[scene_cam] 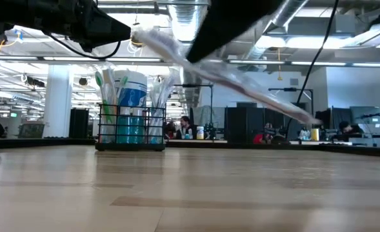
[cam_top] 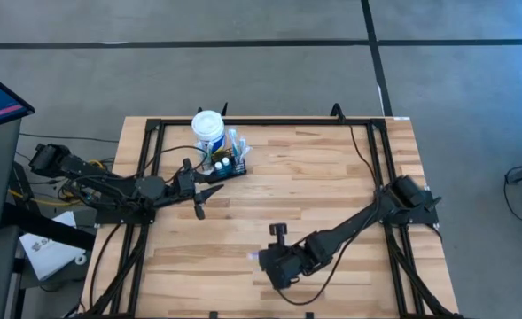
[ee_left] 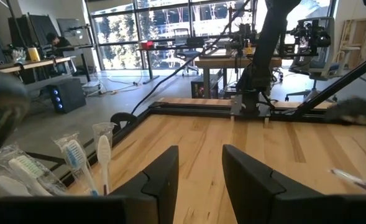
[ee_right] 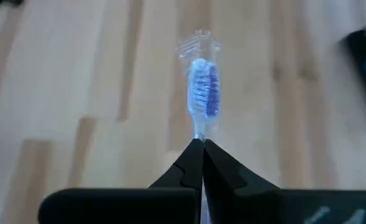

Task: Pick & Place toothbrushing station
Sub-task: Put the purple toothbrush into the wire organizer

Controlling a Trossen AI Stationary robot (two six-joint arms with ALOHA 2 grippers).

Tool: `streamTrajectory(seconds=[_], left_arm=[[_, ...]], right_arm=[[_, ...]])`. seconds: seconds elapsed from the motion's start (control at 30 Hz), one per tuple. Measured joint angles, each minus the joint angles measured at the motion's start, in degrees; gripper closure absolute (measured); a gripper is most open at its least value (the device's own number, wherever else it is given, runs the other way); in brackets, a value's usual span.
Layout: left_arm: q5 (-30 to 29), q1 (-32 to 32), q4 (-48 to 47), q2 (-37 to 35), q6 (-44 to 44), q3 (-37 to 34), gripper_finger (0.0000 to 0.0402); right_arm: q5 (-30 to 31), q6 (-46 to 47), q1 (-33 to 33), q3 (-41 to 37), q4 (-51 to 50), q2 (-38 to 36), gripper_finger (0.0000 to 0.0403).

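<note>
High view: the toothbrushing station [cam_top: 228, 166] stands near the far edge of the table [cam_top: 331, 177], touching the white tub [cam_top: 208, 129] on its far-left side. The left gripper [cam_top: 200, 202] hovers just beside the station on its near-left side. The right gripper [cam_top: 262, 258] is well apart from the station, toward the near table edge.

Low view: the station is a black wire caddy with slotted compartments, holding upright wrapped toothbrushes [scene_cam: 158, 90]; the tub rises above it. A wrapped toothbrush [scene_cam: 241, 80] crosses the foreground, tilted.

Left wrist view: the left fingers [ee_left: 164, 180] stand apart with nothing between them; brush heads [ee_left: 77, 158] in the station show just beside them.

Right wrist view: the right fingertips [ee_right: 198, 149] are pinched together on the neck of a blue-bristled toothbrush in clear wrap.

Handling judgement: the station appears light and stiff but top-heavy with contents; take hold of a rim wire, keeping it upright
</note>
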Motion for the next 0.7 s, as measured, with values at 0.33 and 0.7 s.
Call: streamTrajectory(seconds=[0.33,0.7], left_arm=[[0.0,0.0,-0.05,0.0,-0.02,0.02,0.0285],[0.0,0.0,-0.09,0.0,-0.02,0.02,0.0285]], right_arm=[[9.79,-2.24,-1.68,0.0,0.18,-4.57,0.0403],[10.85,-11.25,-3.76,-10.66,18.29,-14.58,0.0403]])
